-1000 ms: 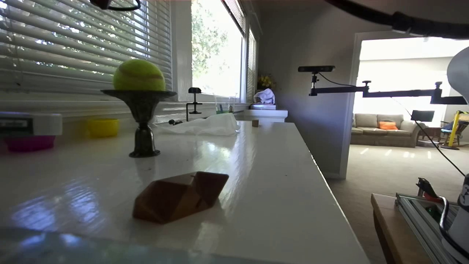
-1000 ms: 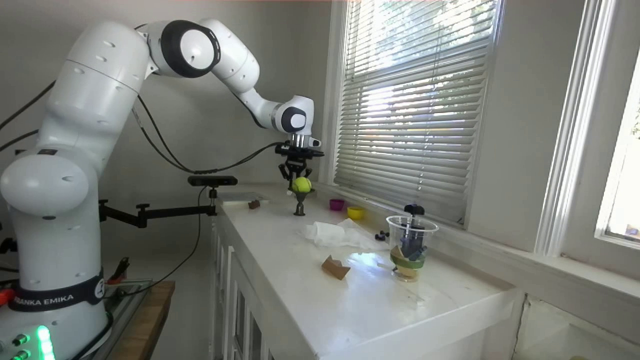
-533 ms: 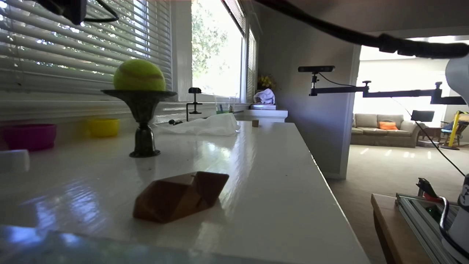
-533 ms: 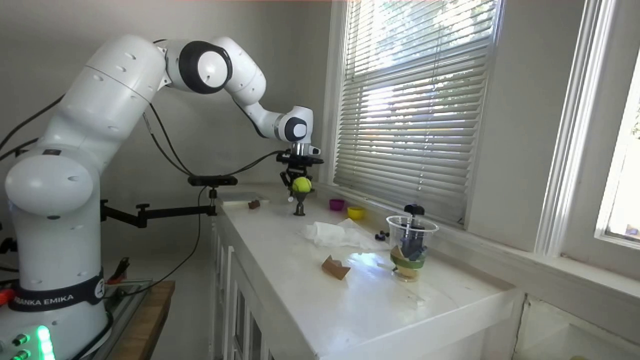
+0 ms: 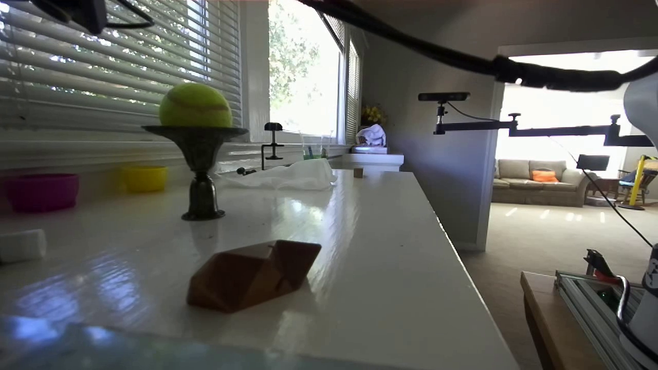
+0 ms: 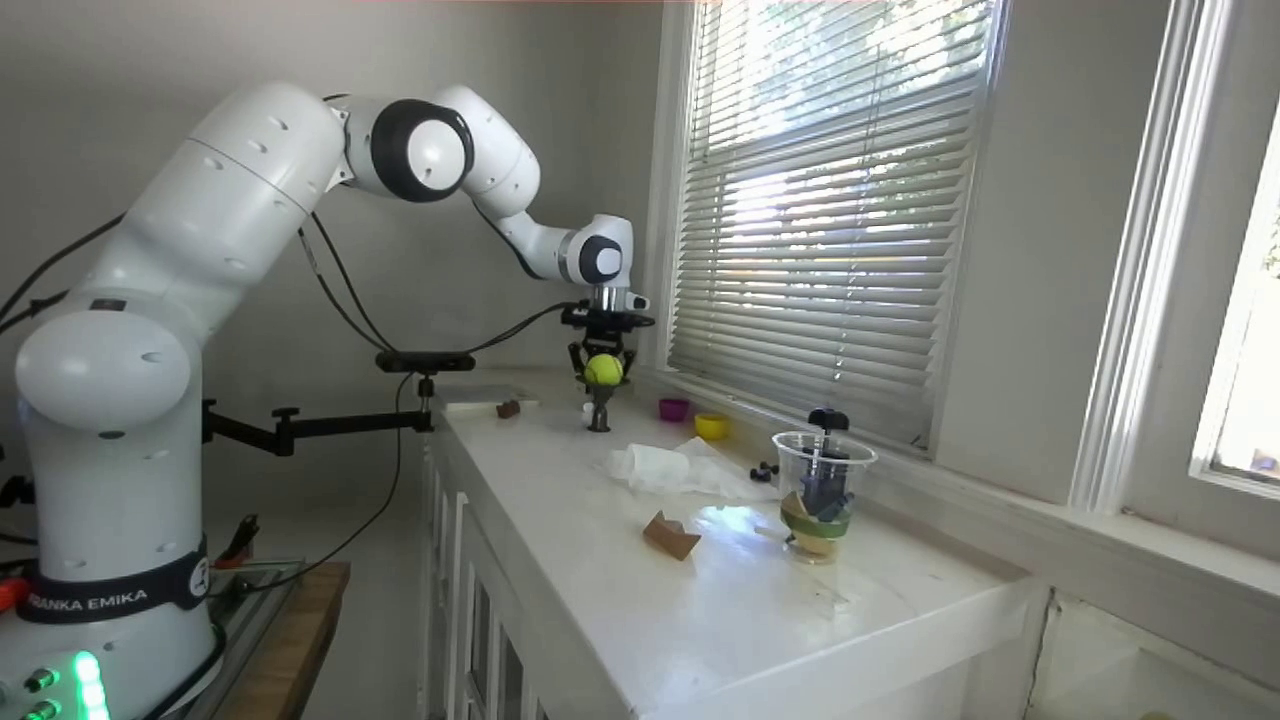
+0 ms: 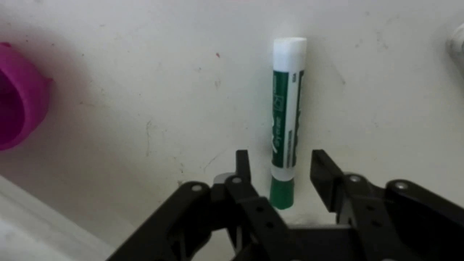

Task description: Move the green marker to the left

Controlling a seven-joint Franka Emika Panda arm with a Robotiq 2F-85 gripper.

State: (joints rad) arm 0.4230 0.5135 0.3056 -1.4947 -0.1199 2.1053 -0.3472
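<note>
The green marker [image 7: 284, 119] lies on the white counter in the wrist view, white end up the picture and green end [image 7: 282, 194] toward me. My gripper [image 7: 281, 159] is open, one finger on each side of the marker's green end, both apart from it. In an exterior view only the marker's white end [image 5: 24, 245] shows at the left edge, on the counter; the fingers are out of that view. In an exterior view the gripper [image 6: 603, 340] is low behind the ball, its fingertips partly hidden, with the marker's white end [image 6: 588, 412] just below.
A tennis ball [image 5: 195, 105] sits on a metal stand [image 5: 200, 198] close to the gripper. Purple cup [image 7: 32, 98] and yellow cup [image 5: 145, 179] stand along the window sill. A brown faceted block [image 5: 252, 277], white cloth [image 6: 660, 468] and clear cup [image 6: 825, 510] are on the counter.
The marker was held above the counter; it came down and now lies on it, let go. The arm has lowered and shifted slightly right in the exterior view that shows the whole arm.
</note>
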